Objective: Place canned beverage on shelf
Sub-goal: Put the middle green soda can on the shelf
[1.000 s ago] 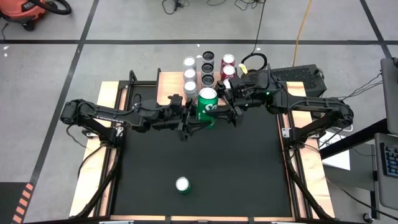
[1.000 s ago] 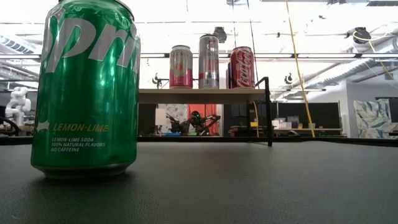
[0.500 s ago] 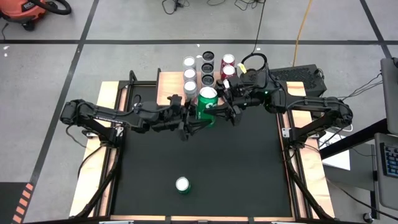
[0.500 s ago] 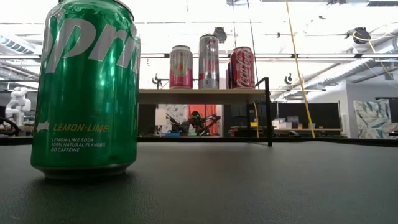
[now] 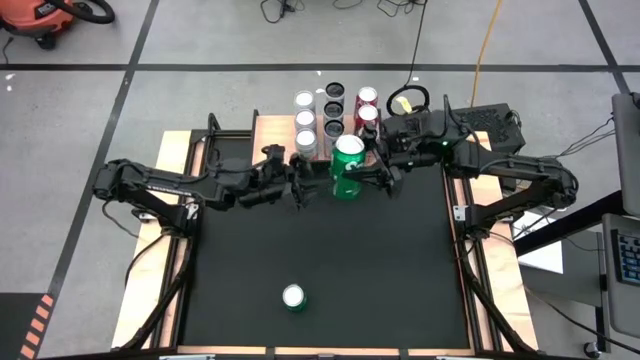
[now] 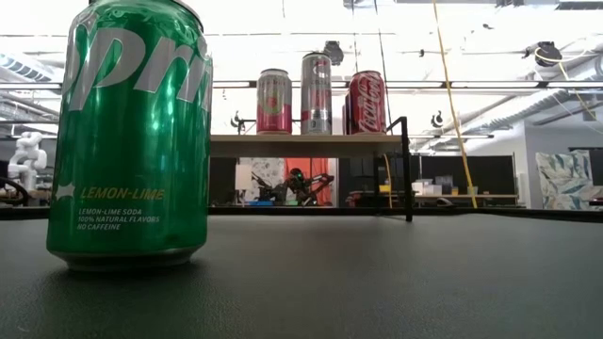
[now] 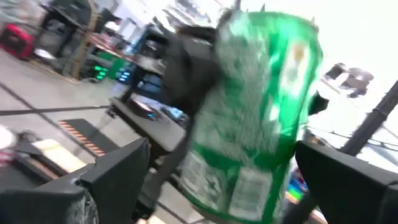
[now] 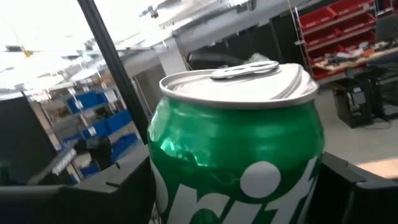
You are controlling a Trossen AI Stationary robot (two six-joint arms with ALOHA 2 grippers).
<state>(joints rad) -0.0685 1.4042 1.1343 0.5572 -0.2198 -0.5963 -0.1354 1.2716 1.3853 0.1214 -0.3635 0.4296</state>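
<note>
Handover done: green aluminium soda can (image 5: 348,166) grasped upright by right tool (image 5: 356,176), held above the counter (image 5: 330,250) just near of the low wood-topped shelf (image 5: 270,140); left tool (image 5: 303,188) released, just left of it. Next: can to be carried far, set in a free spot clear of eight cans (image 5: 332,112) crowding the shelf. Second green can (image 5: 293,297) noted near edge

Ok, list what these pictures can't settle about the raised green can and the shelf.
- Green can: left wrist view blurs it, label unreadable.
- Right hand: the can fills the right wrist view, so contact is unclear.
- Shelf: the cans on it hide free spots in the low view.
- Low view: the near can is cut off by the top edge.
</note>
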